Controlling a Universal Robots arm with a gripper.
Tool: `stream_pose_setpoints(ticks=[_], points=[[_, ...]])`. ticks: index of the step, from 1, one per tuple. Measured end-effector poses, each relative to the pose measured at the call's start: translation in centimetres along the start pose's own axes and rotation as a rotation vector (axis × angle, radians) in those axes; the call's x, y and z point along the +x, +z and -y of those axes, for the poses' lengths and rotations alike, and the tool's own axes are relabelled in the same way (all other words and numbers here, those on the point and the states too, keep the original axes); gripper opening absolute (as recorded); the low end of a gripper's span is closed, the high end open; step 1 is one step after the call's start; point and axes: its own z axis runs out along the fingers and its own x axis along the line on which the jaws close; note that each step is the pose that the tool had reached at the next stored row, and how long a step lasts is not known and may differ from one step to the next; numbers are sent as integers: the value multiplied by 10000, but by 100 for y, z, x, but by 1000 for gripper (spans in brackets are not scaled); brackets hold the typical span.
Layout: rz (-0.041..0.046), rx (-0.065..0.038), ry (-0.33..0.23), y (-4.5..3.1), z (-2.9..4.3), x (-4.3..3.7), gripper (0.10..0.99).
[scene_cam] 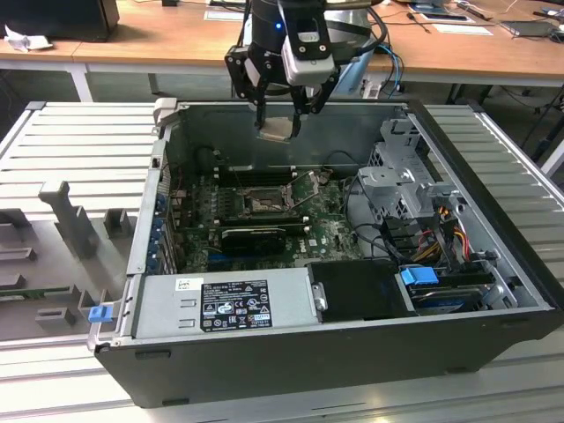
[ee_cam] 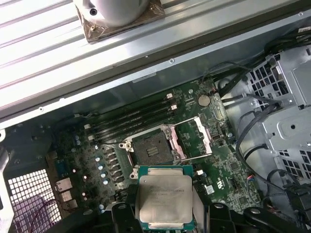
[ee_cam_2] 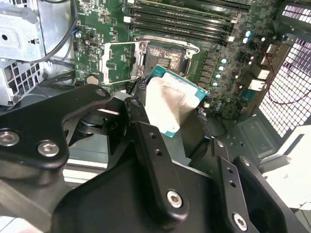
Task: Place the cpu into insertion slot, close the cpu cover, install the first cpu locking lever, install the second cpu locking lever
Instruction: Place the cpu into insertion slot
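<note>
I'm on the first step: my gripper (scene_cam: 280,122) pinches the cpu (ee_cam: 164,201) by two opposite edges between my fingers (ee_cam: 121,216), up over the open case (scene_cam: 291,357). The socket (ee_cam: 153,147) lies bare well below the chip, with the cover (ee_cam: 198,138) open beside it. I judge seating calls for squaring the cpu over the socket and a level descent

I read the cpu (ee_cam: 163,201) top as dull grey metal, smudged, rimmed with green board. The cpu cover (ee_cam: 206,137) is bright bare metal. My gripper (scene_cam: 279,122) is matt black. At twelve o'clock from the case (scene_cam: 264,352), a smooth wooden desk (scene_cam: 132,35).
</note>
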Motion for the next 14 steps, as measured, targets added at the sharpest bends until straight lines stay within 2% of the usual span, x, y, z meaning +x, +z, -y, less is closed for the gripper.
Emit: stream_pose_setpoints(ticks=[7, 14], points=[[33, -7, 376, 7, 1, 0, 525], [88, -20, 1004, 17, 2, 0, 525]])
